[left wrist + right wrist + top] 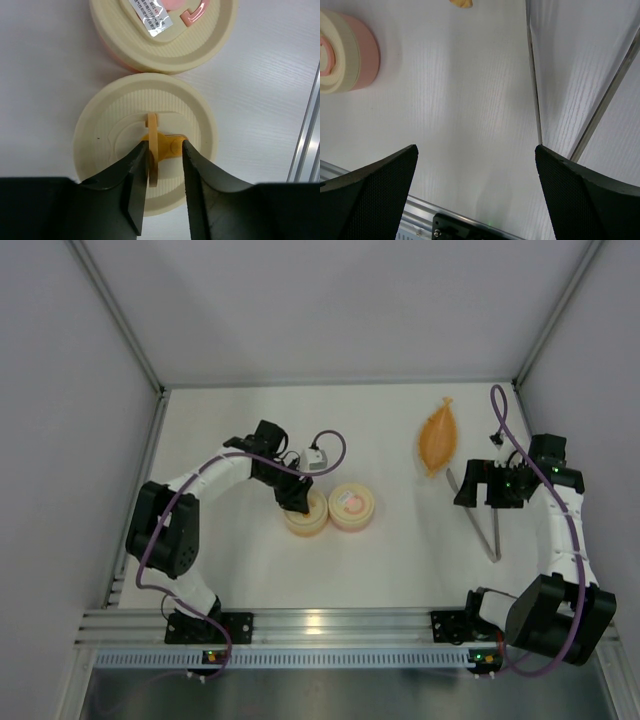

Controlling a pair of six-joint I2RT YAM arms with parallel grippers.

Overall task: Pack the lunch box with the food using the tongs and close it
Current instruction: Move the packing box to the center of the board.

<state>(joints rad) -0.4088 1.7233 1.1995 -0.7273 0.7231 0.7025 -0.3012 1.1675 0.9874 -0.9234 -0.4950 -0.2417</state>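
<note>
The left pincer (298, 498) hangs over a round cream lunch box (308, 526) near the middle of the desk (250, 570). Its jaws stand a little apart astride the upright orange handle (152, 135) of the ribbed lid (110, 125); the handle lies against one finger and clear of the other, so nothing is clamped. A pink-sided box (352, 508), closed, sits just beside it (a printed sticker on its lid). The right pincer (487, 488) hovers above the silver tongs (488, 530), jaws spread wide and holding nothing. The tongs lie flat on the desk, just near of the orange leaf-shaped dish (438, 438).
</note>
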